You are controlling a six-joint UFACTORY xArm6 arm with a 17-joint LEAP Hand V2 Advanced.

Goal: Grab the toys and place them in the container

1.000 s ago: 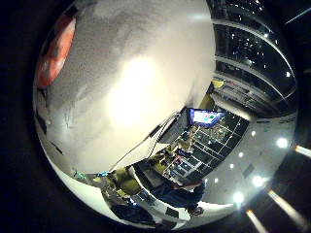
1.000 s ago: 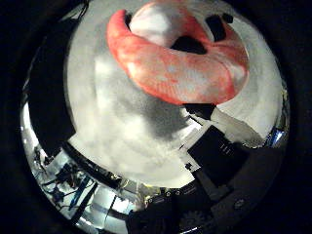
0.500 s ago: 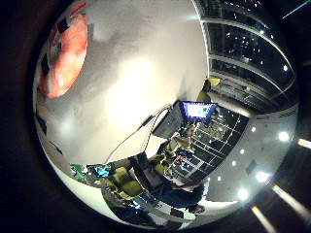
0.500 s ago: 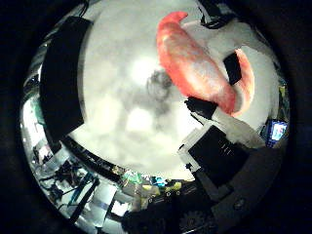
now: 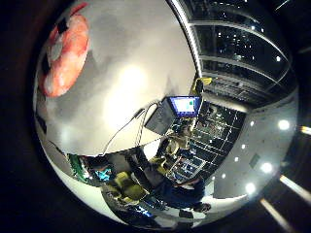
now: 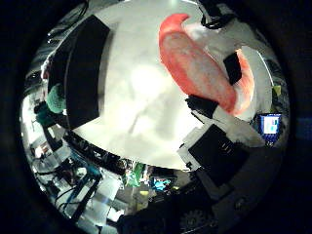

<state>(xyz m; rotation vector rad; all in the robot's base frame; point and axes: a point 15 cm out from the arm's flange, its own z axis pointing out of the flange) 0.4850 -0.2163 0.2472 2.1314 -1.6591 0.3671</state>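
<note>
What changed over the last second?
The robot hand has lifted away from the white table, carrying the orange plush toy: the table looks farther off and the black container shows more fully at its edge. The fingers stay curled round the toy throughout.

The hand (image 6: 222, 146) is built of white blocky shells and black square housings, with black pads capping its white fingers (image 6: 233, 68) and a dark geared part at its base.

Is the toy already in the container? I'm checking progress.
No: the orange toy is in the robot hand, above the white table, apart from the dark container.
</note>
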